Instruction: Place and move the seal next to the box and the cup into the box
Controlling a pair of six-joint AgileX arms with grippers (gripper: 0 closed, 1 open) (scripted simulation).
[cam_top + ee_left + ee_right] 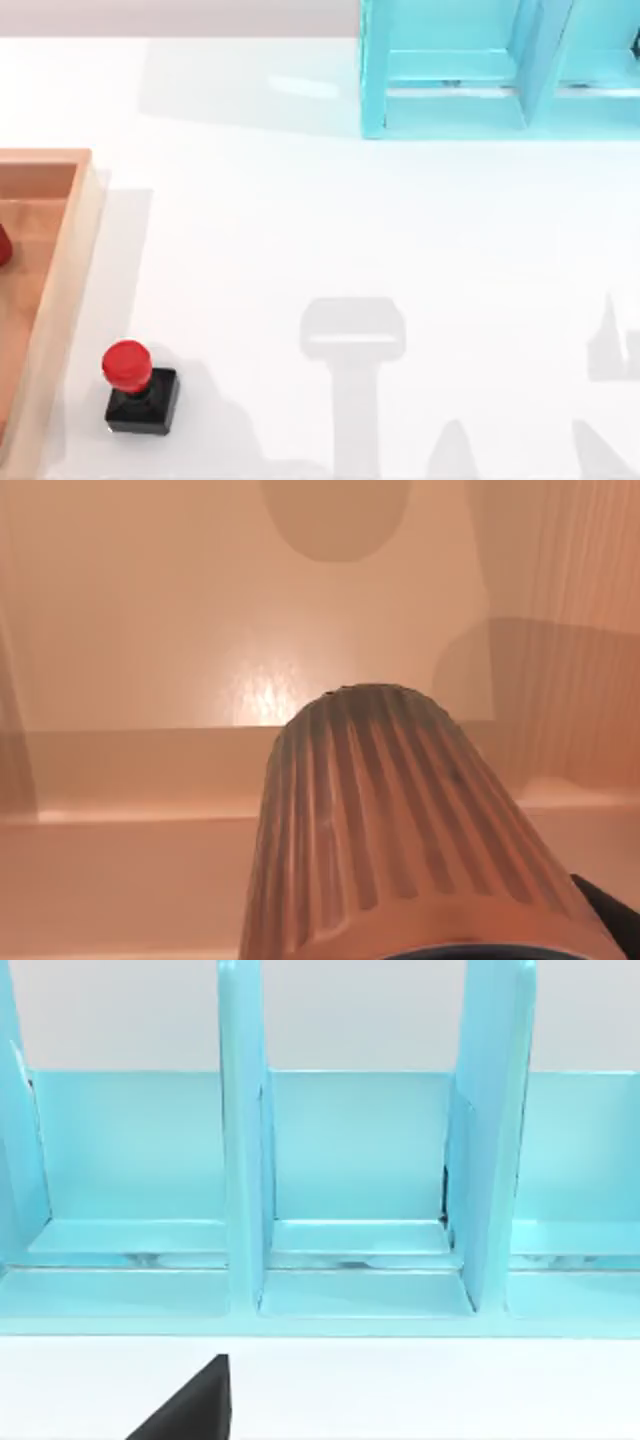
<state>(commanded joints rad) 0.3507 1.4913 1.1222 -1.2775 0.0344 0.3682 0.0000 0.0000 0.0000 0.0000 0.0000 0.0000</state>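
The seal point(140, 385), a black block with a red knob, stands upright on the white table just right of the box's point(72, 235) right rim, near the front. In the left wrist view the ribbed copper-brown cup point(400, 830) looms close over the box's wooden floor point(150, 630), with a dark bit of my left gripper point(610, 910) beside it. Whether the cup is gripped I cannot tell. A reddish sliver point(3, 245) shows inside the box at the top view's left edge. A black part of my right gripper point(195, 1405) faces the turquoise shelf.
A turquoise shelf unit point(470, 70) with upright dividers stands at the back right of the table; the right wrist view shows its compartments point(350, 1160) head on. Arm shadows fall on the white table at the front middle and right.
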